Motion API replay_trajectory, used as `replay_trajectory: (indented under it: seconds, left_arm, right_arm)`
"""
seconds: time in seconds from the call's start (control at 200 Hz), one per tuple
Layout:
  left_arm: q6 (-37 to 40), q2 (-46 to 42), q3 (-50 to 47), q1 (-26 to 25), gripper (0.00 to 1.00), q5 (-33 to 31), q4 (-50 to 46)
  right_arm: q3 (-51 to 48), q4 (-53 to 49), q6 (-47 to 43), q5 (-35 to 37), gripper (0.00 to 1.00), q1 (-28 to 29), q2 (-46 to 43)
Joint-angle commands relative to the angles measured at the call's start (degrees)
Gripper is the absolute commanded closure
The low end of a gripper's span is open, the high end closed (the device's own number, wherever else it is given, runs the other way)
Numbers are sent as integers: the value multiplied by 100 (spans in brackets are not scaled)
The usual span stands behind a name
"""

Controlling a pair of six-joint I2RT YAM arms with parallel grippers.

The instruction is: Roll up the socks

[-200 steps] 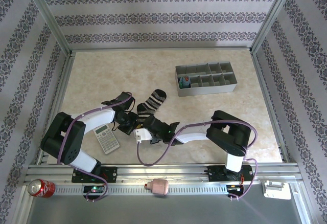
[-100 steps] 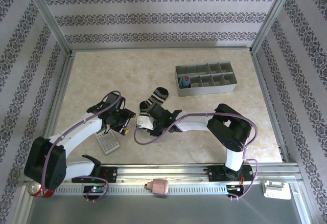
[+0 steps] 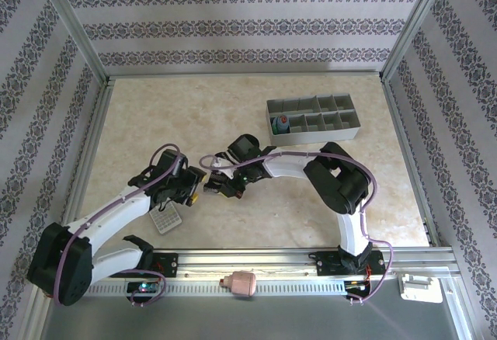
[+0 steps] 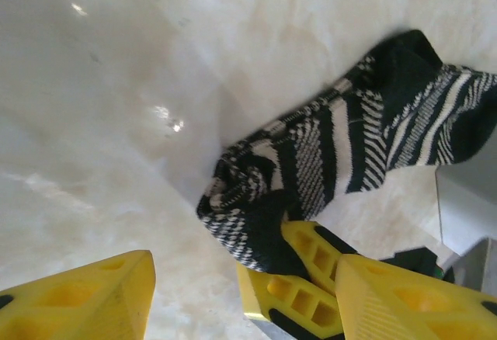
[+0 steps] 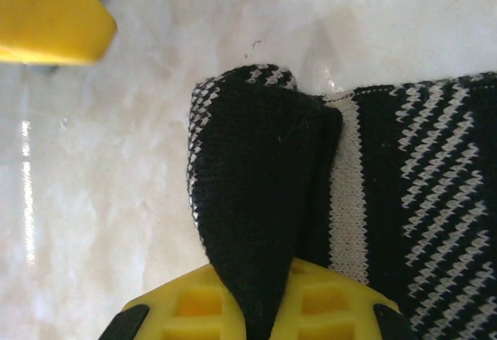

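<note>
Right gripper [image 5: 250, 282]: closed. In the right wrist view its two yellow fingers [image 5: 178, 309] meet at the bottom edge with a fold of black fabric pinched between them. The fabric belongs to the black-and-white striped fabric sock [image 4: 342, 146], gripped at its solid black end. This end is doubled over on itself into a thick fold. The striped body runs away from the fold and lies flat on the beige marbled table [image 3: 155, 115].

Left gripper [image 4: 245, 266]: wide open and holding nothing. Its yellow fingers [image 4: 85, 301] stand far apart at the bottom of the left wrist view. The folded sock end and the right gripper's fingers appear between them. Whether the left fingers touch the sock cannot be told.

In the top view, both grippers meet left of the table's centre, with the left gripper [image 3: 192, 191] just beside the right gripper [image 3: 220, 187]. The right arm reaches leftward across the sock and covers most of it.

The grey plastic compartment tray [image 3: 353, 132] sits well apart, toward the far right. A blue-grey sock [image 3: 283, 125] with an orange patch sits as a small bundle in the tray's near-left compartment.

The grey calculator [image 3: 165, 220] lies on the table partly under the left arm.
</note>
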Motion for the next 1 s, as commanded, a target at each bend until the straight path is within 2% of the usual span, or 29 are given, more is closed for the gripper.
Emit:
replay_trajectory:
  seconds: [0.0, 0.24, 0.48, 0.595, 0.729, 0.824, 0.869, 0.889, 0.994]
  left_arm:
    - [-338, 219, -176, -221, 36, 7, 739]
    - [-711, 424, -320, -416, 36, -148, 940]
    - [-687, 1141, -175, -429, 38, -205, 1718]
    - [-648, 1264, -99, -460, 48, -129, 1703]
    - [-701, 1355, -146, -512, 65, -52, 1575]
    - [-753, 1570, -111, -569, 82, 113, 1449]
    - [-736, 1670, -29, -597, 100, 205, 1178]
    - [-740, 1692, 16, -616, 100, 225, 997]
    - [-775, 1684, 298, -675, 100, 204, -165]
  right_arm:
    - [-107, -606, 421, -414, 100, -98, 365]
    - [-96, -582, 483, -527, 100, -175, 459]
    - [-104, -588, 465, -548, 100, -176, 511]
    - [-149, -571, 473, -548, 100, -205, 523]
    - [-170, -537, 459, -556, 100, -218, 491]
    - [-190, -528, 359, -462, 100, -222, 423]
    - [-251, -445, 276, -348, 100, -210, 316]
    - [-311, -376, 223, -288, 100, -198, 231]
    - [-918, 341, -185, 471, 71, -41, -578]
